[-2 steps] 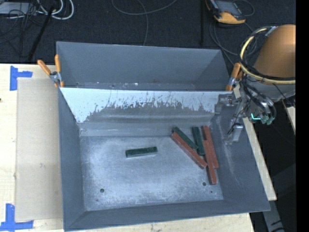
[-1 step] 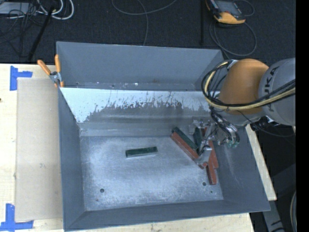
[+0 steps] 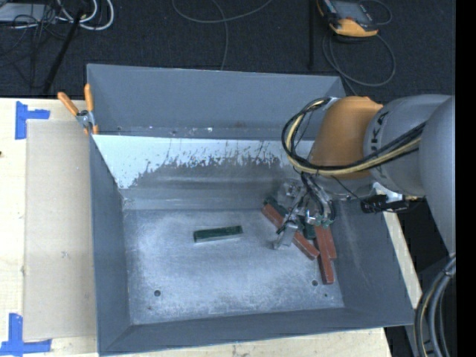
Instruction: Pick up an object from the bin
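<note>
Grey metal bin [image 3: 186, 117], its floor scuffed pale, and the hand [image 3: 292, 227] is seen low at the right side, down among a small cluster of red-brown sticks [image 3: 326, 259]. Nothing is lifted yet, as far as can be judged: the sticks are all lying on the bin floor, and no thing can be made out held clear of it. Whether the hand is wide or narrow cannot be told, because its tip is lost among the sticks and the wrist cabling. So the approach is judged done, and the grasp and the lift are judged not yet made. The sticks themselves are thin, flat, long and rust-red. Three or so are counted, crossed and overlapping, with the longest pointed toward the near right corner. A single dark green bar [image 3: 218, 234] is seen lying flat near the middle of the floor, well apart from the hand.
</note>
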You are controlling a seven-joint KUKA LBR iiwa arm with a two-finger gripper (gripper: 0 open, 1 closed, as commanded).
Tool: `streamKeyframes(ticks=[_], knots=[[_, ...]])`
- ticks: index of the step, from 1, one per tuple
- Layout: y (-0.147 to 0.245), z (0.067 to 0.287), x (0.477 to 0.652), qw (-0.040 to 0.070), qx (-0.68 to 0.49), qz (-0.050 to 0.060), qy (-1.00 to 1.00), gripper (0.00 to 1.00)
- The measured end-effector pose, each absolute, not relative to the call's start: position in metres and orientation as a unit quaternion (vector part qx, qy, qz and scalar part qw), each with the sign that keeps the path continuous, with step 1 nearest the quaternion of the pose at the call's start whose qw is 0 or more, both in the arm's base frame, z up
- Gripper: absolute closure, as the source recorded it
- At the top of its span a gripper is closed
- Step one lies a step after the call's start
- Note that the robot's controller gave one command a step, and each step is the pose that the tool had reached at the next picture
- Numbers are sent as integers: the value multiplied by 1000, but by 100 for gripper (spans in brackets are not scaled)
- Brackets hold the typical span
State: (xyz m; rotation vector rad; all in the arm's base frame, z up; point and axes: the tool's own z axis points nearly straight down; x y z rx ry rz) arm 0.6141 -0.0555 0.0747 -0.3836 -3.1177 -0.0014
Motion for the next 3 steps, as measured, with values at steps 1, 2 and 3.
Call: streamKeyframes(ticks=[1,2,3], knots=[[-103,71,621,2,-289,-8,-957,0],[-112,70,619,0,-291,-1,-957,100],[-113,233,620,-5,-291,-1,-957,100]])
